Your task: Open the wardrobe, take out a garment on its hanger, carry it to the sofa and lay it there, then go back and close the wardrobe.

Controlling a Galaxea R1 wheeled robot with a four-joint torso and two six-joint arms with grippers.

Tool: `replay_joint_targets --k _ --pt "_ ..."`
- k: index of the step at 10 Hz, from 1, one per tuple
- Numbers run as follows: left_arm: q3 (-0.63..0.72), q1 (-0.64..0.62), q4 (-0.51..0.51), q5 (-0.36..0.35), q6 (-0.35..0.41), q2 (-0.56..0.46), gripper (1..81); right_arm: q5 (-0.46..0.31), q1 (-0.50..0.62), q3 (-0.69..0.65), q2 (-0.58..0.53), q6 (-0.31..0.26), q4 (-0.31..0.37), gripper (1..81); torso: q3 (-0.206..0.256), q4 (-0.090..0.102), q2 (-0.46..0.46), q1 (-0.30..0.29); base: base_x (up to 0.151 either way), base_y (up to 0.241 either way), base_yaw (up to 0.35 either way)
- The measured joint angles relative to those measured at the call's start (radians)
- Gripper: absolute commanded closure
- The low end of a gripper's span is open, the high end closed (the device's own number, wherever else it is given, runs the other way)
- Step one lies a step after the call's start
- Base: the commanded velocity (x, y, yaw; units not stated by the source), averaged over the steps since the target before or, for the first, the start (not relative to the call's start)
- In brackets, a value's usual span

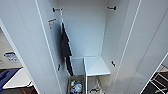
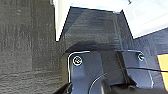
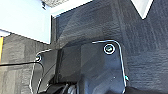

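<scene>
wardrobe [image 1: 85,32] is wide open, both white doors swung out, white shelf low on the right inside

Head near wardrobe [image 1: 85,32]; wrists floorward.

The wardrobe [image 1: 85,30] stands open, its middle clear back to the rear wall. At nine o'clock a dark garment [image 1: 66,48] hangs. At five o'clock a white shelf [image 1: 96,65] juts; at six, a cluttered bin [image 1: 75,86].
</scene>
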Motion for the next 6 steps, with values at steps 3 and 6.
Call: replay_joint_targets --k 3,6 --pt "0.050 -0.054 -0.001 -0.026 -0.059 -0.086 1.0 -0.003 0.085 0.093 -0.161 0.068 0.004 1.0 0.000 0.000 0.000 0.000 0.000 0.000 0.000" --pt "0.054 -0.135 -0.001 -0.044 -0.202 -0.164 1.0 -0.009 0.199 0.142 -0.282 0.181 0.009 1.0 -0.001 0.000 0.000 0.000 0.000 0.000 0.000"
